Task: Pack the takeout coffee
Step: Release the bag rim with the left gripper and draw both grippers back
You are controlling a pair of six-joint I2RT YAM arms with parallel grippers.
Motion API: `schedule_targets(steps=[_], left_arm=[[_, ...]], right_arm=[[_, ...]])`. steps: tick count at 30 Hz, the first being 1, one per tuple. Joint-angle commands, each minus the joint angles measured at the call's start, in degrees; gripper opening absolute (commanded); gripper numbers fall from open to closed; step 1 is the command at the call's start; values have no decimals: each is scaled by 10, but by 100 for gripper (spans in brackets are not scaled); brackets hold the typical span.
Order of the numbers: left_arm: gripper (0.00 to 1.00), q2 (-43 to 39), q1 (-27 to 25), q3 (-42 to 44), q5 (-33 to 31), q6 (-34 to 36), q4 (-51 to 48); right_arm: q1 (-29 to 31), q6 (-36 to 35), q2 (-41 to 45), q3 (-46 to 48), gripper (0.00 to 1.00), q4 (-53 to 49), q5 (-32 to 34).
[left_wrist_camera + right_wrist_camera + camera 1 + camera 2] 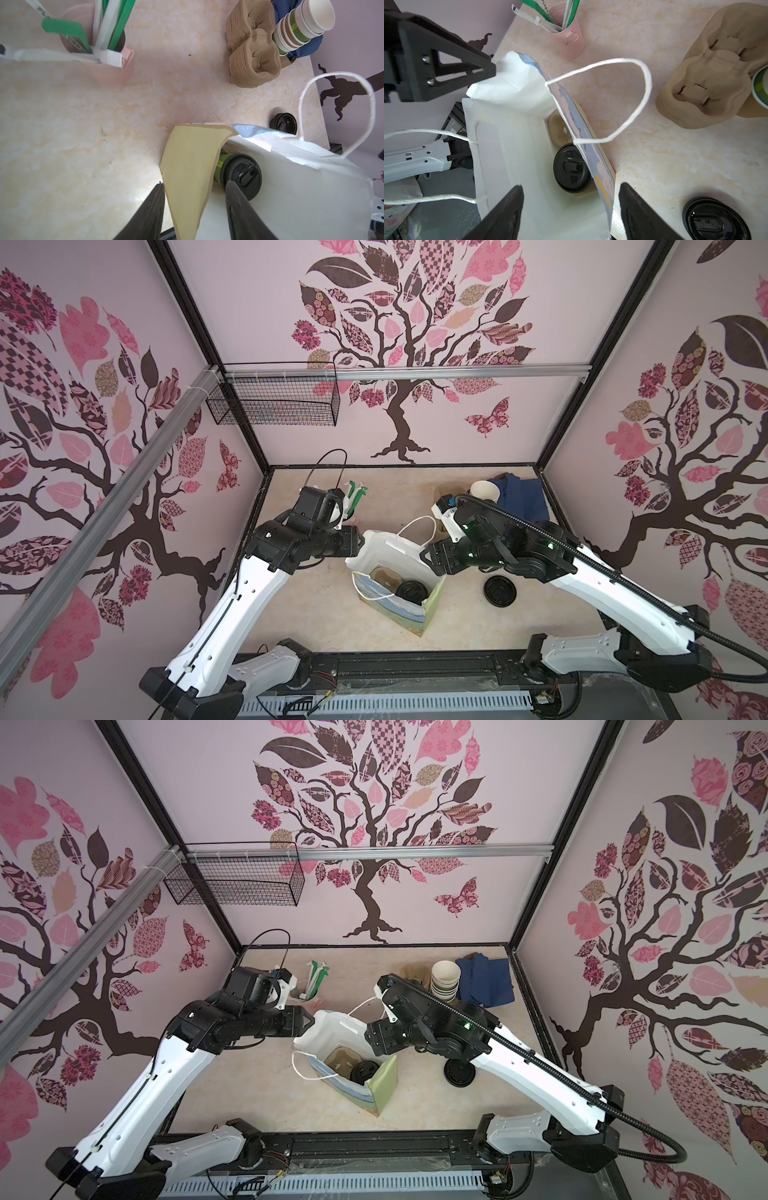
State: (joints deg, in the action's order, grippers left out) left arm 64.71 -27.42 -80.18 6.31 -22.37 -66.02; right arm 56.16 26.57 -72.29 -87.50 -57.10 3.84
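The takeout coffee (pixel 411 592) (pixel 365 1071), a green cup with a black lid, stands inside the open paper bag (pixel 390 547) (pixel 332 1027) at mid table. A brown carrier (pixel 557 128) lies beside it in the bag. My left gripper (pixel 360 547) (pixel 194 184) is at the bag's left rim, open. The bag's yellowish side wall (pixel 187 158) runs loosely between its fingers, with the coffee (pixel 241 176) just past one finger. My right gripper (pixel 426 558) (pixel 571 185) is open over the bag's right rim. The painted wall (pixel 600 178) passes between its fingers, and the coffee (pixel 571 170) is below.
A loose black lid (pixel 500 591) (pixel 714 220) lies right of the bag. Stacked lidless cups (pixel 484 489), cardboard carriers (pixel 251 43) and a blue cloth (pixel 519 497) sit at the back right. A pink cup of straws (pixel 569 39) stands back left. A wire basket (pixel 274 402) hangs on the wall.
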Motion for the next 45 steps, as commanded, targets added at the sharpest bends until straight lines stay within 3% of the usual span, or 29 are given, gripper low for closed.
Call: schedule_targets(steps=[1,5,8,17,19,30,36,45], left_arm=[[64,-15,-1,-55,-49,-26,-12],[68,-30,0,-90,-91,-85,-79],[69,-56,1,-83,-82,-132,-118],[72,-132,1,6,21,-289,-112],[74,-134,1,21,40,-304,-90],[77,-130,1,71,57,-396,-18],[67,-120,1,82,51,-420,-30],[61,-114,1,109,72,-431,5]], right_arm=[[-2,-20,-14,-19,74,-34,14],[-3,-40,-38,-21,67,-40,-16],[-3,-51,-50,-28,62,-29,-19],[-3,-73,-76,-36,47,-20,7],[-3,-74,-75,-29,41,-9,8],[-3,-84,-85,-16,37,23,10],[-3,-73,-82,-6,32,31,32],[-3,-60,-80,8,21,52,25]])
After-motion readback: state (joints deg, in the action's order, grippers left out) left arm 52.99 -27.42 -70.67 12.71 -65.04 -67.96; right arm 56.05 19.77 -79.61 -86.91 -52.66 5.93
